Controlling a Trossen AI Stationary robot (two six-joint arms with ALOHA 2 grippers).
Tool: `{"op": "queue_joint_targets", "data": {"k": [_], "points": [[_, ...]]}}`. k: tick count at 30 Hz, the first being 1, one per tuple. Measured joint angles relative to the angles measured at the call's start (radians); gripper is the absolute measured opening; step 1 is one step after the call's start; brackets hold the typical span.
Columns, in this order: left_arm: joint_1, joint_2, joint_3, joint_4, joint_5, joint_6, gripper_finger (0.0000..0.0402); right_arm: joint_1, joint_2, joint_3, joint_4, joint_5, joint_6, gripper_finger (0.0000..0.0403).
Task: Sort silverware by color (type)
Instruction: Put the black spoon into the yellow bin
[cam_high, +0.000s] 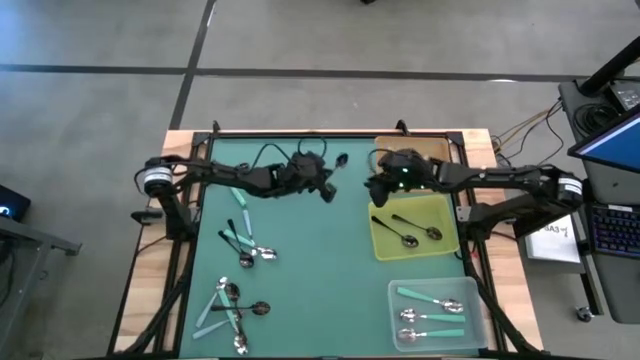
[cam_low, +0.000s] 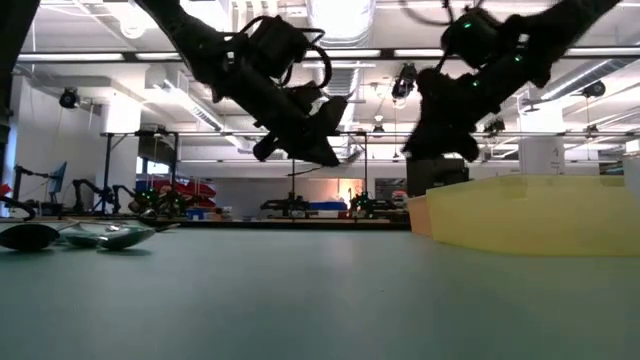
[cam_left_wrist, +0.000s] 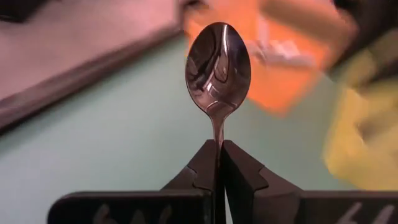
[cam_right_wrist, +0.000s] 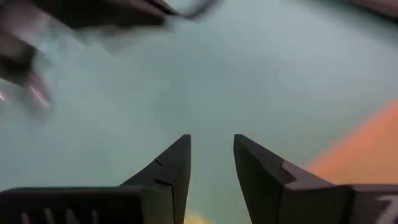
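A: One spoon (cam_left_wrist: 217, 68) in hand right now: the left gripper (cam_left_wrist: 219, 163) is clamped on its handle, bowl pointing forward. Dark-looking bowl in the high view, shiny in the wrist view; I can't settle which kind it is.

B: Where is it over the table?

A: Lifted clear of the mat (cam_high: 320, 260), mid-table toward the far edge, between the loose spoons and the yellow tray (cam_high: 443, 248).

B: Right gripper (cam_right_wrist: 211, 163)?

A: Fingers partly apart, nothing between them. It hangs over the mat just beyond the yellow tray's far corner.

B: Sorted so far?

A: Two dark spoons (cam_high: 408, 232) lie in the yellow tray. The clear tray (cam_high: 478, 322) near the front holds several teal-handled spoons (cam_high: 432, 310). The orange tray (cam_high: 435, 147) at the far edge is mostly hidden under the right arm; contents not visible.

B: Left to do?

A: Two loose clusters on the left of the mat: one pile (cam_high: 245, 245) mid-left, another (cam_high: 232, 305) nearer the front, mixing teal handles, silver and at least one dark piece. I'd judge the task roughly half done.
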Motion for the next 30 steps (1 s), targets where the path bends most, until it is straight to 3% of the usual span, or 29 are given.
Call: {"op": "queue_joint_targets", "data": {"k": [4,7,13,24,30], "points": [[0.003,0.000,-0.020,0.191,0.004,-0.051,0.0000,0.005,-0.004,-0.133,0.444,0.000,0.142,0.0111],[-0.009,0.010,-0.020,0.255,0.022,-0.087,0.0000,0.005,0.020,-0.178,0.626,0.000,0.204,0.0111],[-0.040,0.031,-0.015,0.274,0.029,-0.103,0.0000,0.005,0.044,-0.173,0.639,-0.001,0.215,0.0121],[-0.065,0.103,0.033,0.363,0.046,-0.113,0.0000,0.005,0.044,-0.155,0.626,0.016,0.217,0.0185],[-0.090,0.137,0.091,0.349,0.063,-0.071,0.0000,0.004,0.044,-0.151,0.626,0.052,0.216,0.0189]]}}
